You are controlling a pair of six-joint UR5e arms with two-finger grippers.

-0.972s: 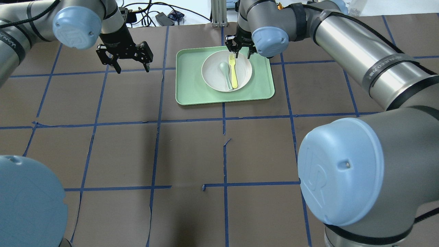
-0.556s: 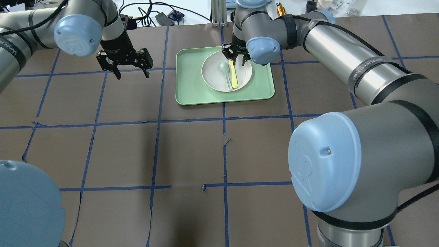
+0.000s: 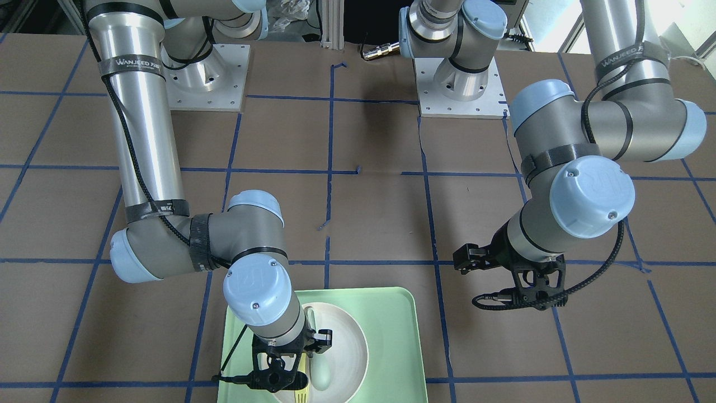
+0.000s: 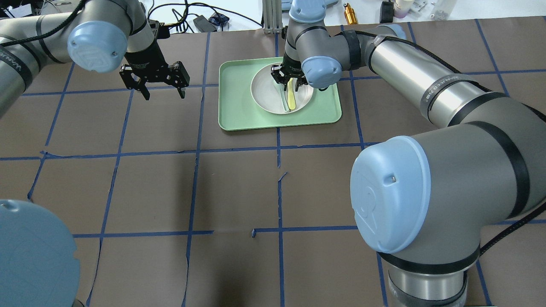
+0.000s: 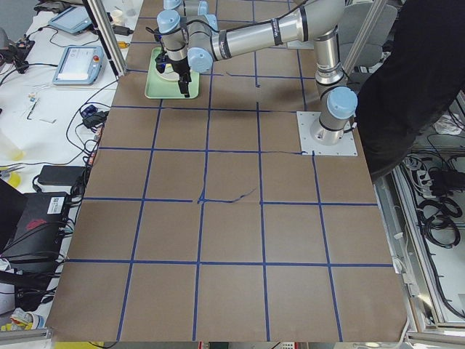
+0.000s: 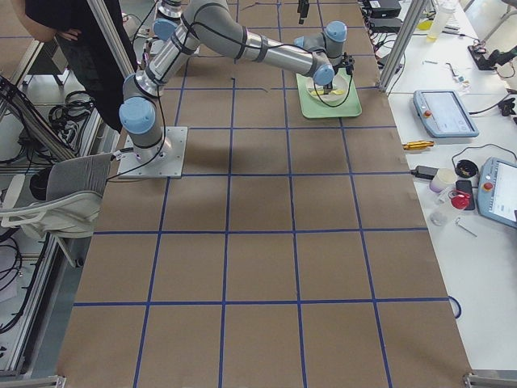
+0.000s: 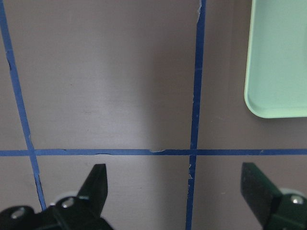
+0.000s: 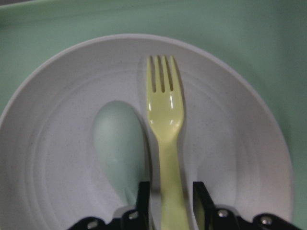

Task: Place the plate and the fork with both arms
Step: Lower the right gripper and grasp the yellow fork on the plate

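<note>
Jaws on the right arm (image 4: 409,68) stand partly open and straddle the handle of the fork (image 8: 165,124), one finger on each side. A narrow gap shows between each finger and the handle, so nothing is clamped yet. The small opening suits the slim handle: judging by the right wrist view, a short closing stroke is enough to pinch it. The grip point lies on the handle behind the tines, where the sides run straight.

Jaws on the left arm (image 4: 98,40) stand wide open and hold nothing. They hang over bare desk (image 4: 213,192), to the left of the tray (image 4: 239,106) and apart from it. Only a corner of the tray shows in the left wrist view. This station probably keeps the left arm out of the right arm's working space and leaves it ready for the plate (image 8: 230,158).

Containers and contents:
- The tray lies flat on the desk and carries the plate, set toward its far edge.
- The plate holds two items, the fork and a pale green spoon (image 8: 117,148).
- Fork and spoon lie side by side, close and nearly parallel, with tines and spoon bowl pointing away from the robot.
- The spoon lies just beside one finger, so closing may nudge it.
</note>
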